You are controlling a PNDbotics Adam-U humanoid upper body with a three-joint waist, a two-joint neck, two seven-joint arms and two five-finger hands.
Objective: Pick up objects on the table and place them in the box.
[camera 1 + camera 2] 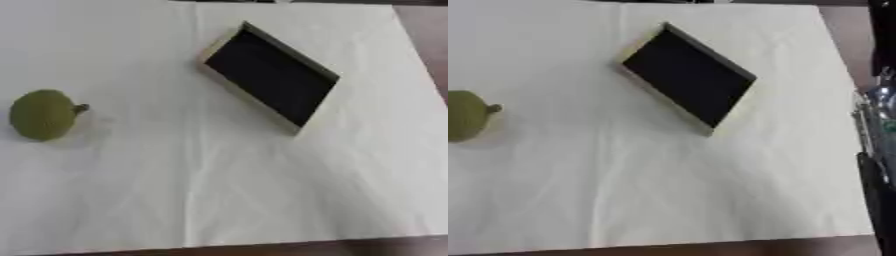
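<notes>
A green pear-like fruit (42,114) with a short stem lies on its side at the left edge of the white cloth. The box (269,76), shallow with pale walls and a dark inside, sits turned at an angle at the upper middle. Nothing shows inside it. A black and silver strip of my right arm and hand (875,125) runs down the right edge of the right eye view, beside the cloth and well apart from the box. My left hand shows in neither view.
The white cloth (227,190) covers the table, with creases across its near half. A brown table edge (262,249) shows along the bottom and at the upper right corner.
</notes>
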